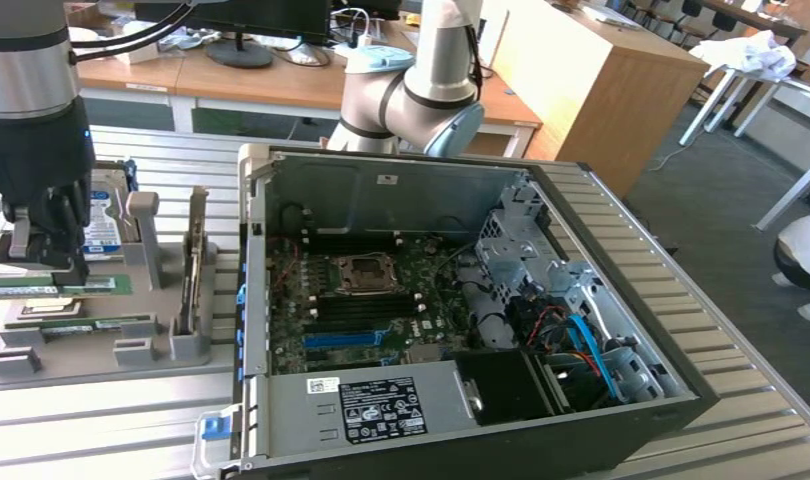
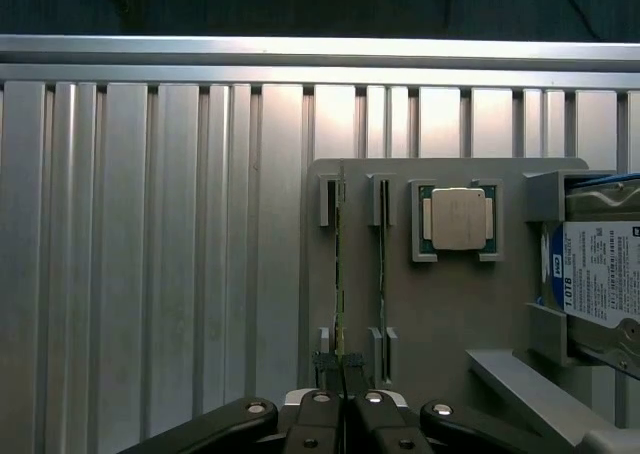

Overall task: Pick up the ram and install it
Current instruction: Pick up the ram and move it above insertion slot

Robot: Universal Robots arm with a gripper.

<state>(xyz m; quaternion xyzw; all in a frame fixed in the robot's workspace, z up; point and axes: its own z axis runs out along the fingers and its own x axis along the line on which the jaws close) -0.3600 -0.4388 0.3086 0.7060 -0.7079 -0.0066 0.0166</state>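
The ram is a thin green stick seen edge-on, held above the grey holder. My gripper is shut on the ram's near end, its black fingers pinching it from both sides. In the exterior view the gripper hangs over the holder at the exterior view's left, with the green ram just under its fingertips. The open computer case lies to the exterior view's right of the holder, and its motherboard shows dark memory slots.
A second green stick stands in a slot of the holder. A square silver processor and a blue-labelled hard drive also sit on the holder. Everything rests on a ribbed aluminium table. An arm joint rises behind the case.
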